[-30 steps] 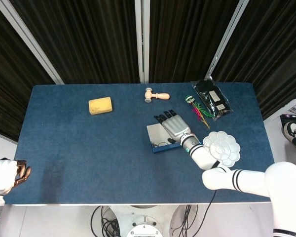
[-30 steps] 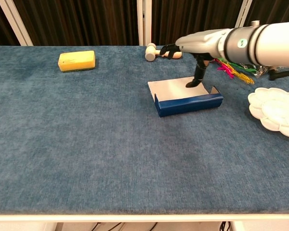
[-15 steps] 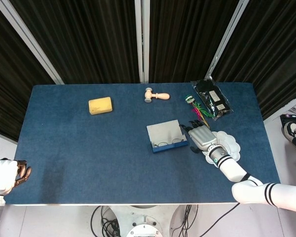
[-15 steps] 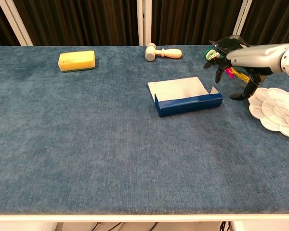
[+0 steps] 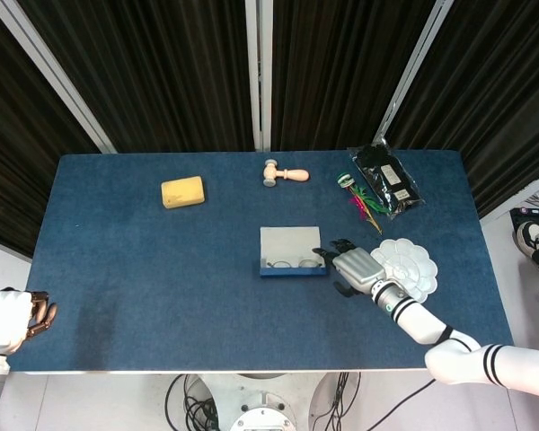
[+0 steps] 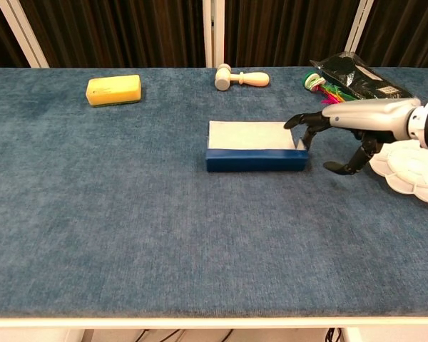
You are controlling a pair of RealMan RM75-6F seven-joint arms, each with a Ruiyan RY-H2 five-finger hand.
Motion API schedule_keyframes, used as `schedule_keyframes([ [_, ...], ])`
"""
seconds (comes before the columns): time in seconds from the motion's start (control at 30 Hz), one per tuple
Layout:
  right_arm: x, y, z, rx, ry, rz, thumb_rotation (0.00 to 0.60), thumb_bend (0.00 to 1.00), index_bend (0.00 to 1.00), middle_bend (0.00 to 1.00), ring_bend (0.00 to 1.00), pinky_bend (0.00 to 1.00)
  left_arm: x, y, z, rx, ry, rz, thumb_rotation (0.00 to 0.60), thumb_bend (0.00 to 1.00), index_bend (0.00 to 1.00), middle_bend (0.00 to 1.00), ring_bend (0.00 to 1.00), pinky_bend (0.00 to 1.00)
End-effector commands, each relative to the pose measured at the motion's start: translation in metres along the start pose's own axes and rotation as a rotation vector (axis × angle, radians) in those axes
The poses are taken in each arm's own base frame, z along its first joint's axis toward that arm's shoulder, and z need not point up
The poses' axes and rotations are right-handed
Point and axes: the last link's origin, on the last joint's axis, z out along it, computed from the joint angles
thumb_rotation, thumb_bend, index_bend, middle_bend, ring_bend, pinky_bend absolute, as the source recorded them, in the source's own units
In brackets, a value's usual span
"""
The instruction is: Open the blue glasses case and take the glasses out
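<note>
We see the open blue case [image 5: 292,251] near the middle of the table [image 5: 144,269], with the glasses [image 5: 294,264] lying inside along its near wall. Half a second ago the case sat skewed, its right end turned away from us; now it lies square to the table edge and has slid a little toward 9 o'clock. Our right hand [image 5: 352,268] has come in from 3 o'clock: earlier it hovered over by the white palette [image 5: 411,266], and now its fingertips [image 6: 304,129] sit at the right end of the case, touching or just short of it; we cannot tell which. The fingers are spread and curved, holding nothing. Our left hand [image 5: 31,314] is where it was, off the table's near-left corner at 8 o'clock, fingers curled in with nothing in them.

The yellow sponge [image 5: 182,191] at 10 o'clock, the wooden mallet [image 5: 284,173] at 12 and the black packet [image 5: 388,180] at 2 have not moved.
</note>
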Motion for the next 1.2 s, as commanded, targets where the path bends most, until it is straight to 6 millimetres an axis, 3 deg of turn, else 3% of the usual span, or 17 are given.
schedule_keyframes([
  [0.03,-0.004,-0.019,0.001,0.068,0.004,0.004,0.6,0.43,0.0,0.23,0.0,0.0,0.0,0.0,0.0,0.0,0.001,0.0,0.6,0.39,0.85,0.99,0.85,0.66],
  [0.27,-0.005,-0.06,0.007,0.199,-0.001,-0.042,0.6,0.43,0.0,0.23,0.0,0.0,0.0,0.0,0.0,0.001,0.001,-0.002,0.6,0.39,0.85,0.99,0.85,0.66],
  [0.43,0.018,-0.074,-0.005,0.263,0.063,-0.046,0.6,0.48,0.0,0.28,0.0,0.0,0.0,0.0,0.0,-0.001,0.0,-0.002,0.6,0.39,0.85,0.99,0.85,0.66],
  [0.5,0.029,-0.08,-0.001,0.279,0.074,-0.06,0.6,0.51,0.0,0.28,0.0,0.0,0.0,0.0,0.0,-0.002,-0.001,-0.001,0.6,0.39,0.85,0.99,0.85,0.66],
  [0.63,0.039,-0.1,0.025,0.303,0.046,-0.103,0.6,0.6,0.0,0.27,0.0,0.0,0.0,0.0,0.0,-0.001,0.0,0.0,0.6,0.39,0.85,0.99,0.85,0.66],
  [0.87,0.034,-0.146,0.074,0.334,0.009,-0.195,0.6,0.63,0.0,0.25,0.0,0.0,0.0,-0.001,0.0,0.0,0.0,-0.005,0.6,0.39,0.84,0.99,0.85,0.66],
  [1.07,0.029,-0.163,0.1,0.304,0.007,-0.246,0.6,0.65,0.0,0.25,0.0,0.0,0.0,-0.001,0.0,-0.001,-0.002,-0.007,0.6,0.39,0.85,0.99,0.84,0.66],
  [1.2,0.032,-0.16,0.11,0.262,0.016,-0.278,0.6,0.66,0.0,0.26,0.0,0.0,0.0,-0.001,0.0,-0.002,-0.004,-0.007,0.6,0.39,0.85,0.99,0.84,0.66],
])
